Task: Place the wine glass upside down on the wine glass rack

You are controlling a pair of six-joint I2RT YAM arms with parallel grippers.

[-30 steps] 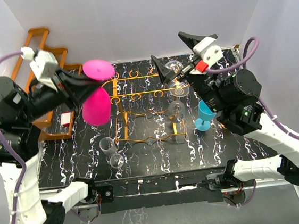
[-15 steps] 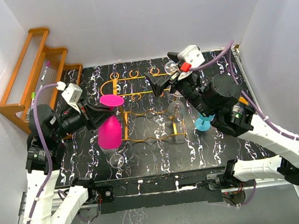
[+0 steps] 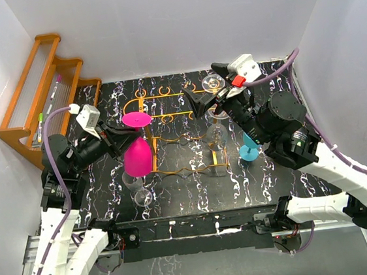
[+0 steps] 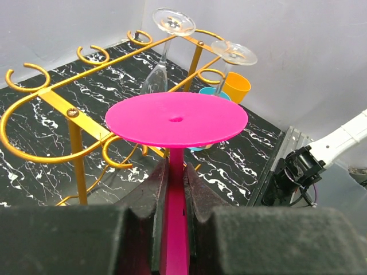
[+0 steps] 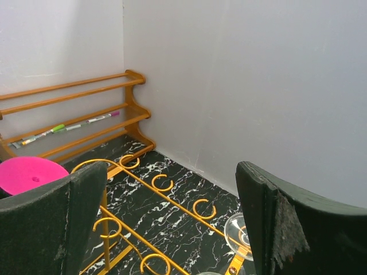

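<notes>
Being clamped at the stem by the left gripper [image 4: 174,172], the pink wine glass [image 4: 176,119] has been lowered, base-up, beside the wine glass rack [image 4: 71,113]'s left edge; the right gripper [image 5: 172,223] is held agape.

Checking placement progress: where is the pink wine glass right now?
Top view, left side: the pink wine glass is upside down, its stem gripped by the left gripper, at the left end of the wine glass rack.

I see the wine glass [image 3: 137,157] bowl-down in my left gripper [image 4: 175,177], the wine glass rack [image 4: 71,113] just ahead of it; two hung glasses [image 3: 212,82] sit just below my right gripper [image 5: 169,172].
</notes>
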